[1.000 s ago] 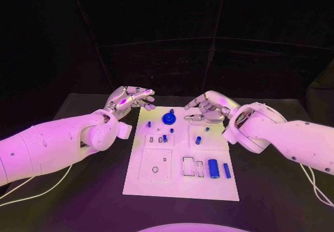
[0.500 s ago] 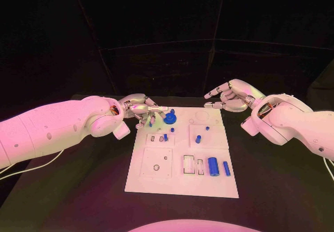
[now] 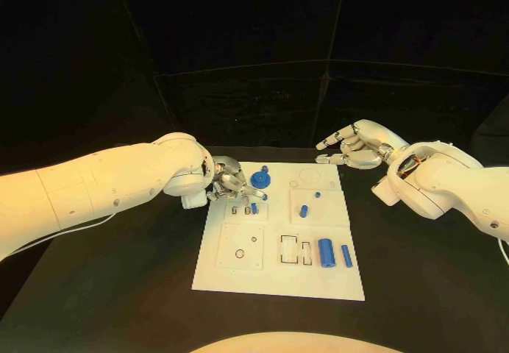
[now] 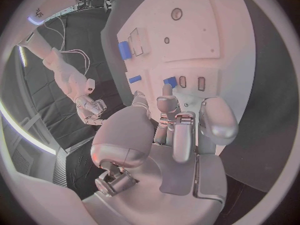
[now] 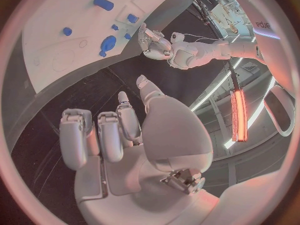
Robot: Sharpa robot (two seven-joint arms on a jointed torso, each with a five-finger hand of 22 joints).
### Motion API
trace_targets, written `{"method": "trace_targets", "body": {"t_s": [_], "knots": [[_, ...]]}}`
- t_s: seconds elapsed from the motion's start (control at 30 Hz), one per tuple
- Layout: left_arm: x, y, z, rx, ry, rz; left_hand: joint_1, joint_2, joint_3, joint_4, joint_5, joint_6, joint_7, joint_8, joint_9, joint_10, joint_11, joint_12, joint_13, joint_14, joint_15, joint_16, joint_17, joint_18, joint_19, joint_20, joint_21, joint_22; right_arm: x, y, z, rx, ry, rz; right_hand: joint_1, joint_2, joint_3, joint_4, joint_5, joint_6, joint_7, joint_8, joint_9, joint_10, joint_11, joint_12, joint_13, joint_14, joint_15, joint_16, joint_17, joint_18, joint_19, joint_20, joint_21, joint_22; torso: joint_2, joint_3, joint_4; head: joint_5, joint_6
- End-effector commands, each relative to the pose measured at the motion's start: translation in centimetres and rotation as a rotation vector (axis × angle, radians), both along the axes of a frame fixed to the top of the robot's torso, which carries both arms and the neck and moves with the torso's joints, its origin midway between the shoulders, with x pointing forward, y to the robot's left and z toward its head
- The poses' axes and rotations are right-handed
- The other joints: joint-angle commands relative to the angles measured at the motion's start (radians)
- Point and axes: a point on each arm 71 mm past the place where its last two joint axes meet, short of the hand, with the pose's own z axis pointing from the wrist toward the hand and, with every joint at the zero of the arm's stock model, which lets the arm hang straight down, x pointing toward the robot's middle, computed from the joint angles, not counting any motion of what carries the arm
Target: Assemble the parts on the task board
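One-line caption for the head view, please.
Left hand reaches over the far-left part of the white task board beside blue parts; right hand hovers, holding nothing, beyond its far-right corner.

My left hand (image 3: pixel 228 185) covers the far left corner of the task board (image 3: pixel 278 283), so I cannot tell whether its fingertips touch a part there. The small parts (image 3: pixel 304 211) near the board's middle are short blue cylinders.
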Motion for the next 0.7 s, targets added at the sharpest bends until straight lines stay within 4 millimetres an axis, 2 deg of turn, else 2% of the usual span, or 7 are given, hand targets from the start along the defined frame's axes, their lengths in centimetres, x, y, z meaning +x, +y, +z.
{"method": "trace_targets", "body": {"t_s": [0.03, 0.13, 0.23, 0.33, 0.4, 0.7], "knots": [[0.3, 0.3, -0.2, 0.16, -0.009, 0.008, 0.019, 0.006, 0.0, -0.001, -0.003, -0.016, 0.0, 0.023, 0.018, -0.007, 0.0, 0.012, 0.011, 0.096, -0.005, 0.005, 0.222, -0.014, -0.001, -0.004, 0.009, 0.01, 0.1, 0.1, 0.0, -0.012, 0.014, 0.004, 0.006, 0.004, -0.004, -0.002, 0.004, 0.006, 0.002, 0.006, 0.001, -0.006, -0.001, -0.007, 0.031, 0.071, 0.002, -0.006, 0.126, -0.001, 0.03, 0.004, -0.005, 0.135, 0.001, 0.0001, -0.0002, 0.002, -0.003], [0.4, -0.1, -0.2, 0.176, -0.013, 0.008, 0.025, 0.007, -0.003, 0.003, -0.002, -0.026, 0.0, 0.04, 0.031, -0.007, 0.0, 0.02, 0.018, 0.096, -0.004, 0.006, 0.224, -0.014, -0.001, -0.003, 0.014, 0.018, 0.1, 0.1, 0.0, -0.017, 0.015, 0.004, 0.006, 0.004, -0.004, -0.002, 0.004, 0.006, 0.002, 0.006, 0.001, -0.006, -0.001, -0.007, 0.031, 0.071, 0.002, -0.006, 0.126, -0.001, 0.03, 0.004, -0.005, 0.135, 0.002, -0.0011, 0.0007, 0.001, -0.006], [0.6, -0.5, -0.2, 0.188, -0.012, 0.007, 0.028, 0.008, -0.009, 0.009, -0.003, -0.039, -0.001, 0.058, 0.045, -0.009, -0.001, 0.026, 0.023, 0.097, -0.004, 0.006, 0.225, -0.015, -0.002, -0.003, 0.02, 0.025, 0.2, 0.2, -0.1, -0.021, 0.014, 0.004, 0.006, 0.004, -0.005, -0.002, 0.005, 0.006, 0.002, 0.006, 0.001, -0.006, -0.001, -0.006, 0.031, 0.07, 0.002, -0.006, 0.125, -0.001, 0.03, 0.004, -0.005, 0.135, 0.002, -0.0009, 0.0006, 0.0, -0.007], [0.8, -0.8, -0.2, 0.198, -0.009, 0.005, 0.028, 0.008, -0.01, 0.01, -0.003, -0.041, -0.001, 0.062, 0.047, -0.009, 0.0, 0.027, 0.024, 0.097, -0.005, 0.006, 0.225, -0.015, -0.002, -0.003, 0.02, 0.026, 0.2, 0.3, -0.1, -0.026, 0.015, 0.007, 0.007, 0.005, -0.007, -0.001, 0.007, 0.007, 0.002, 0.007, 0.001, -0.006, -0.002, -0.007, 0.031, 0.07, 0.002, -0.007, 0.123, -0.001, 0.03, 0.004, -0.005, 0.134, 0.002, -0.0002, -0.0001, 0.002, -0.01], [0.9, -0.9, -0.3, 0.201, -0.009, 0.004, 0.032, 0.011, -0.015, 0.018, -0.002, -0.055, -0.001, 0.081, 0.062, -0.012, -0.001, 0.032, 0.027, 0.097, -0.004, 0.007, 0.226, -0.015, -0.004, -0.003, 0.023, 0.03, 0.2, 0.4, -0.1, -0.028, 0.017, 0.011, 0.007, 0.006, -0.009, 0.0, 0.011, 0.007, 0.001, 0.008, 0.001, -0.006, -0.002, -0.007, 0.03, 0.07, 0.001, -0.008, 0.123, -0.001, 0.029, 0.004, -0.006, 0.133, 0.002, -0.0003, 0.0004, 0.002, -0.011], [1.0, -1.6, -1.1, 0.213, 0.003, -0.011, 0.039, 0.015, -0.017, 0.021, -0.002, -0.065, -0.001, 0.095, 0.073, -0.012, -0.001, 0.038, 0.033, 0.098, -0.004, 0.008, 0.229, -0.015, -0.005, -0.002, 0.028, 0.036, 0.4, 0.7, -0.3, -0.038, 0.032, 0.019, 0.008, 0.008, -0.012, 0.001, 0.019, 0.007, 0.001, 0.009, 0.001, -0.005, -0.002, -0.007, 0.03, 0.069, 0.001, -0.01, 0.12, 0.0, 0.027, 0.003, -0.007, 0.13, 0.002, -0.0012, 0.0004, 0.002, -0.013]]}}
